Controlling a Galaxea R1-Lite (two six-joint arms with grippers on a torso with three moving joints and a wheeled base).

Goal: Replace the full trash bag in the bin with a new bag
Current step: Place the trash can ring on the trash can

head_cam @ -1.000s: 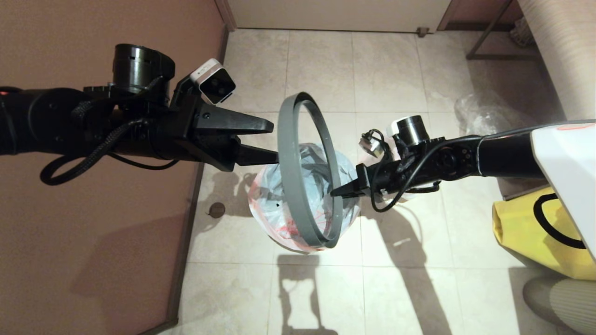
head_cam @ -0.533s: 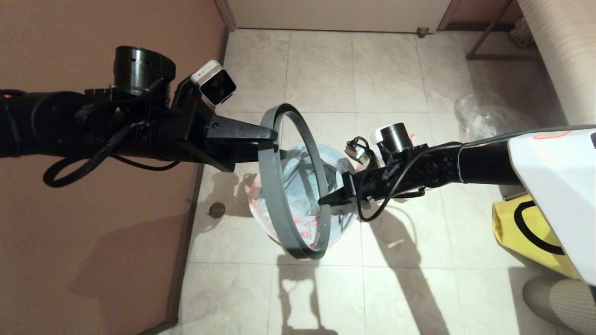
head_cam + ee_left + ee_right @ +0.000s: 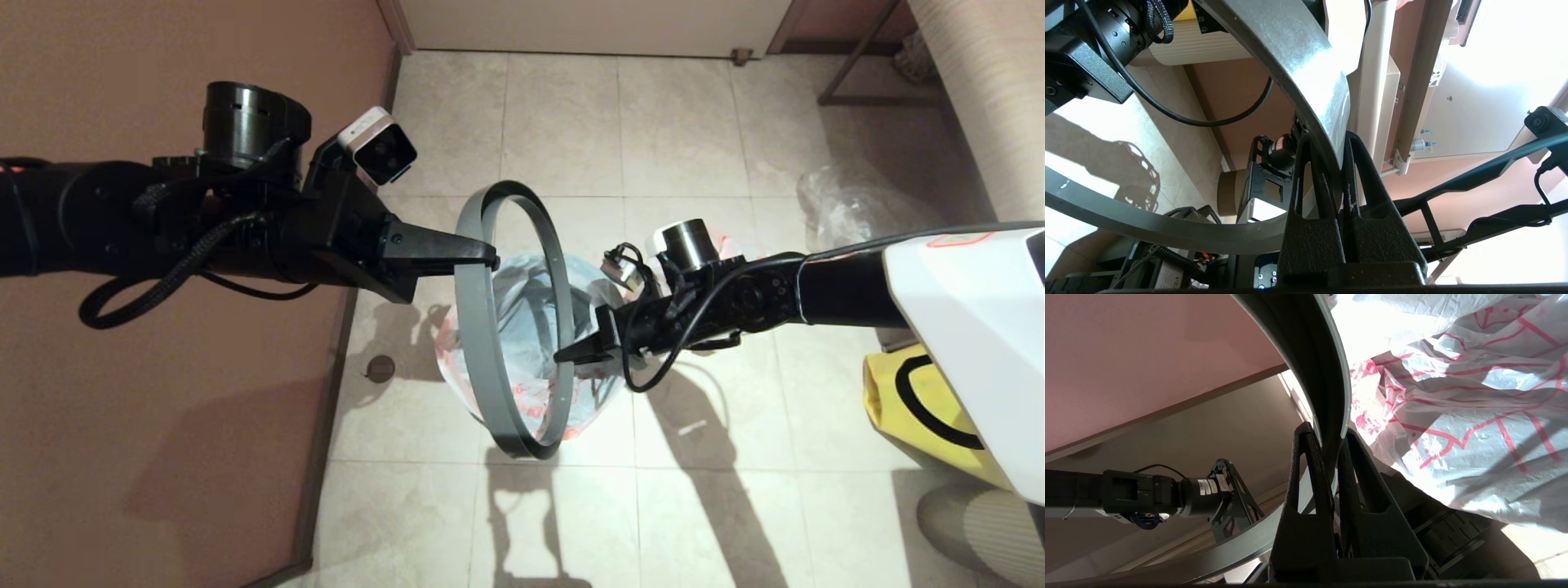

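Note:
The loose grey ring (image 3: 483, 351) hangs upright in the air, held from both sides. My left gripper (image 3: 488, 255) is shut on its upper left band (image 3: 1298, 53), and my right gripper (image 3: 563, 356) is shut on its right side (image 3: 1310, 355). Below, seen partly through the ring, sits the full trash bag (image 3: 522, 318), bulging, white with red print (image 3: 1453, 396). The bin is hidden by the bag. A scrap of white-and-red plastic (image 3: 725, 242) peeks out behind my right wrist; I cannot tell if it is the new bag.
A brown wall (image 3: 163, 457) runs close along the left. A clear bag (image 3: 849, 200) lies at the back right and a yellow bag (image 3: 922, 408) at the right. A small round floor drain (image 3: 377, 369) sits left of the full bag.
My left gripper, open around the ring a second ago, has shut on it. The right arm has pushed the ring leftward and slightly lower.

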